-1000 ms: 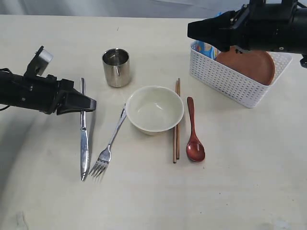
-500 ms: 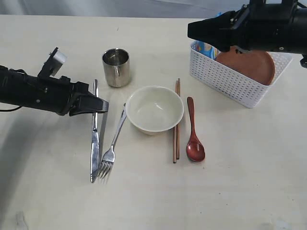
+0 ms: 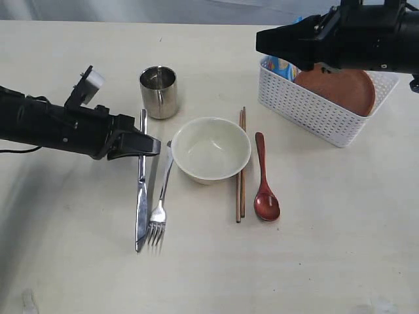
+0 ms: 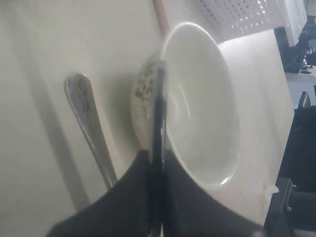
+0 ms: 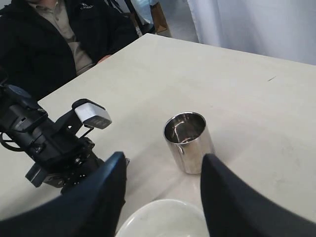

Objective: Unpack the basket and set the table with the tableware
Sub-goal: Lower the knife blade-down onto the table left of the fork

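Knife, pinched in the closed left gripper, is lying lengthwise beside the fork, just left of the bowl; right gripper, spread, is hovering over the basket.

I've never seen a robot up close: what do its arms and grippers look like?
Both arms are matte black and chunky. The left gripper is narrow and pointed; the left arm carries a small light-grey box on a black bracket, with a thin black cable behind. The right arm ends in the right gripper, with two broad black fingers. No markings show.
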Available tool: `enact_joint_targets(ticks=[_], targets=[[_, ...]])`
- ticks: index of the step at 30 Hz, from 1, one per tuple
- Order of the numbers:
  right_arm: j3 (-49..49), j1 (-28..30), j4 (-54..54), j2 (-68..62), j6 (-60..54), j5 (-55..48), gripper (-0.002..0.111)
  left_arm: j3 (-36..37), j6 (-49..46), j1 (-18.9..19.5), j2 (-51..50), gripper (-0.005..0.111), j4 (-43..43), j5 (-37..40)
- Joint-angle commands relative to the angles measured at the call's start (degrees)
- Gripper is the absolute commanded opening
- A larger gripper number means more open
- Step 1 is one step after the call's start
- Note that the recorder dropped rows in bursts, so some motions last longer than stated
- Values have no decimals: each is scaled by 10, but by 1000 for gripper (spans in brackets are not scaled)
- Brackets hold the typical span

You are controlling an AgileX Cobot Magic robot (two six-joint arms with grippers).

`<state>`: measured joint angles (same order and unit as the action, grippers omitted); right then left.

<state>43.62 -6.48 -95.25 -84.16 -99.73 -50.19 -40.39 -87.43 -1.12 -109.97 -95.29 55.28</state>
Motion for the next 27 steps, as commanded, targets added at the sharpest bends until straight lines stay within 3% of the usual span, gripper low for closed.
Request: enact_joint_targets(ticks=[1,9,18,27], targets=[[2,5,-2,3,0,0,46,-2,-6,-3,0,0,-15,2],[2,5,-2,3,0,0,46,-2,-8,-3,0,0,-11,6],[2,5,-2,3,2,0,46,-34,74,14,0,0,106,5],[2,5,-2,3,2,0,46,-61,109,15,0,0,144,-12]])
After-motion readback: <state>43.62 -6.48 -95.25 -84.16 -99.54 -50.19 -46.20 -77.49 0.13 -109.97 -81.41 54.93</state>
